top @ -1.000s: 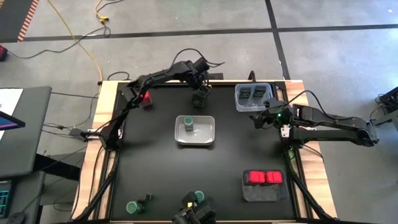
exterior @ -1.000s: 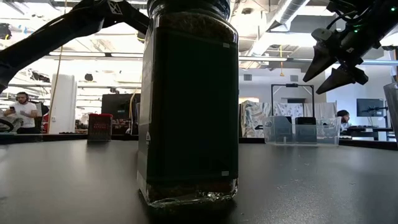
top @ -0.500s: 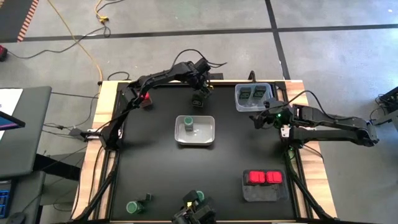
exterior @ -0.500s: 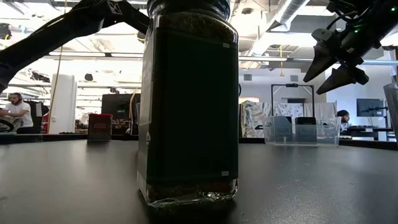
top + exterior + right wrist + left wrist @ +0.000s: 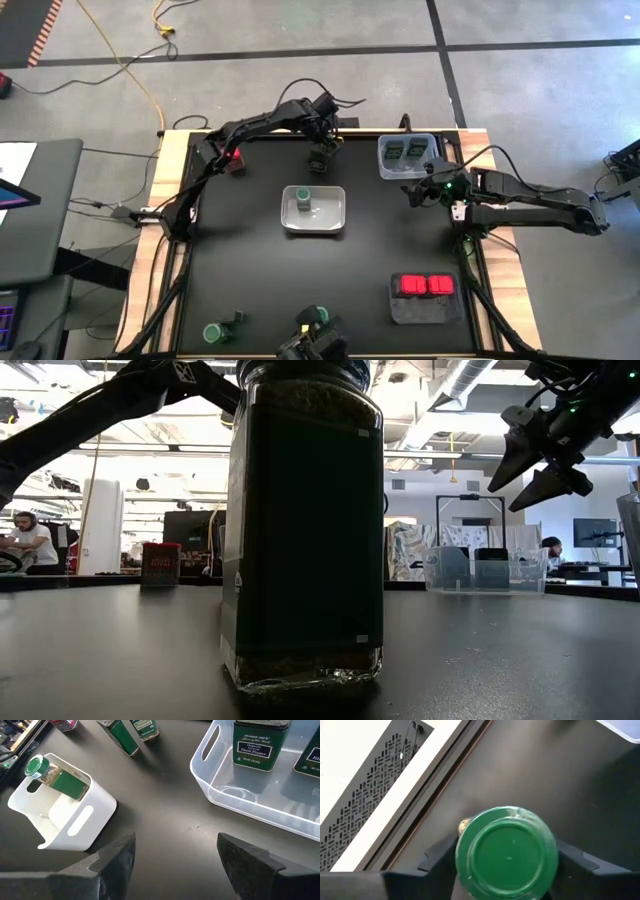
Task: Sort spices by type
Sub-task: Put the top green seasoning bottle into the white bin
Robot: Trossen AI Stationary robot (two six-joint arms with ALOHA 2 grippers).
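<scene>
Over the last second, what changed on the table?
The left claw drew its jaws in around the green-lidded jar at the table's far edge; whether they grip yet is unclear. The right claw stays open beside the clear tray. Nothing else moved.

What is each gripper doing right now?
Left gripper: fingers on either side of a green-lidded jar, grip cannot be told.
Right gripper: open, empty, beside the clear tray.

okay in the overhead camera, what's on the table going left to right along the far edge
Red spice box → left gripper over a green-lidded jar → clear tray holding two dark tins → right gripper.
</scene>
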